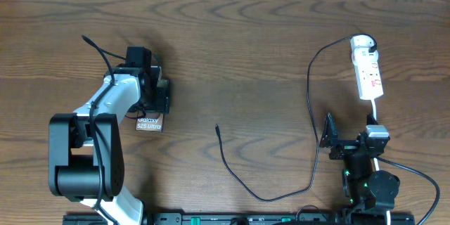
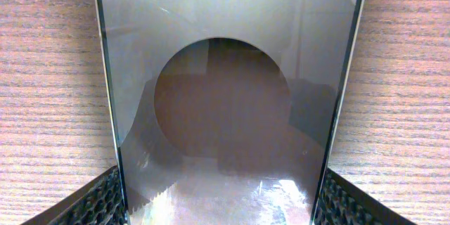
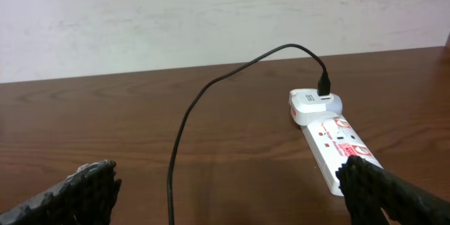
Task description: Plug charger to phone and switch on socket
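The phone (image 1: 149,123) lies on the table at the left, its "Galaxy" end toward me. My left gripper (image 1: 151,91) sits over its far part, a finger pressed on each long edge. In the left wrist view the glossy screen (image 2: 225,98) fills the space between the fingers (image 2: 225,207). The socket (image 1: 368,70) lies at the right, and the charger (image 1: 313,112) is plugged into its far end. The cable loops down and left to its free tip (image 1: 216,127). My right gripper (image 1: 349,128) is open just below the socket (image 3: 341,148), over the cable (image 3: 176,162).
The socket's white cord (image 1: 378,109) runs down past my right arm. The arm bases and a black rail (image 1: 232,218) line the front edge. A light wall (image 3: 211,14) stands beyond the far table edge.
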`<state>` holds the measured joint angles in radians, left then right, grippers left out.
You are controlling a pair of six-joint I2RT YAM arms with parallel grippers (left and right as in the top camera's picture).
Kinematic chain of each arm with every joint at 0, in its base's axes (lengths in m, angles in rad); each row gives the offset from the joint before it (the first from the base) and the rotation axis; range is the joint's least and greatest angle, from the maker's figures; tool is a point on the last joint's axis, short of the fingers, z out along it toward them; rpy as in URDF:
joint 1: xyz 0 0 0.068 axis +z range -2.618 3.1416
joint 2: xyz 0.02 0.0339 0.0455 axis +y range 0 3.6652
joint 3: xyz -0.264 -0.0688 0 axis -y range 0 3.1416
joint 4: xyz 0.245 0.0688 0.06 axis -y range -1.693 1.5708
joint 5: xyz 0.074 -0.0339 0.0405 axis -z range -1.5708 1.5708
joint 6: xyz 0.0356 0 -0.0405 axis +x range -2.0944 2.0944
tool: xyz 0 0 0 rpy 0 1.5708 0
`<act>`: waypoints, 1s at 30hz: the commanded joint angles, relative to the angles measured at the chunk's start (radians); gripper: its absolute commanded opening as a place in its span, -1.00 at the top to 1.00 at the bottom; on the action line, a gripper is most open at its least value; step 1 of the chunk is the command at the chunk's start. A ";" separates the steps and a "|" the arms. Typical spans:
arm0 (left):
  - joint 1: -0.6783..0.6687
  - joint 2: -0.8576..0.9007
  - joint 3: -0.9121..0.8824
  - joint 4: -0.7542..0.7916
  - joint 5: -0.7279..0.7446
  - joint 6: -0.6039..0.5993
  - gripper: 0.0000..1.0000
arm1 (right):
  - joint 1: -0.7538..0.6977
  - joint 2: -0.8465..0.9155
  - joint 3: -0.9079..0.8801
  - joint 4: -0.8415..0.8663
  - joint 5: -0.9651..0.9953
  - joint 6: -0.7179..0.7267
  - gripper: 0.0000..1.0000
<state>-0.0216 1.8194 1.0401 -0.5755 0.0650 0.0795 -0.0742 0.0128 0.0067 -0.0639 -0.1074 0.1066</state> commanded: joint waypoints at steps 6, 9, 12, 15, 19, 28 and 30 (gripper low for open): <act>0.002 0.031 -0.040 -0.010 0.028 -0.002 -0.46 | 0.006 -0.004 0.000 -0.005 0.000 0.012 -0.99; 0.002 0.031 -0.040 -0.010 0.028 -0.001 -0.36 | 0.006 -0.004 0.000 -0.005 0.000 0.012 -0.99; 0.002 0.031 -0.040 -0.010 0.028 -0.002 -0.34 | 0.006 -0.004 0.000 -0.005 0.000 0.012 -0.99; 0.002 0.031 -0.040 -0.010 0.028 -0.001 -0.33 | 0.006 -0.004 0.000 -0.005 0.000 0.012 -0.99; 0.002 0.031 -0.040 -0.010 0.028 -0.001 -0.31 | 0.006 -0.004 0.000 -0.005 0.000 0.012 -0.99; 0.002 0.031 -0.040 -0.010 0.028 -0.001 -0.20 | 0.006 -0.004 0.000 -0.005 0.000 0.012 -0.99; 0.002 0.031 -0.040 -0.010 0.028 -0.001 -0.17 | 0.006 -0.004 0.000 -0.005 0.000 0.012 -0.98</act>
<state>-0.0216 1.8194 1.0401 -0.5755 0.0654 0.0795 -0.0742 0.0128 0.0067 -0.0639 -0.1074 0.1070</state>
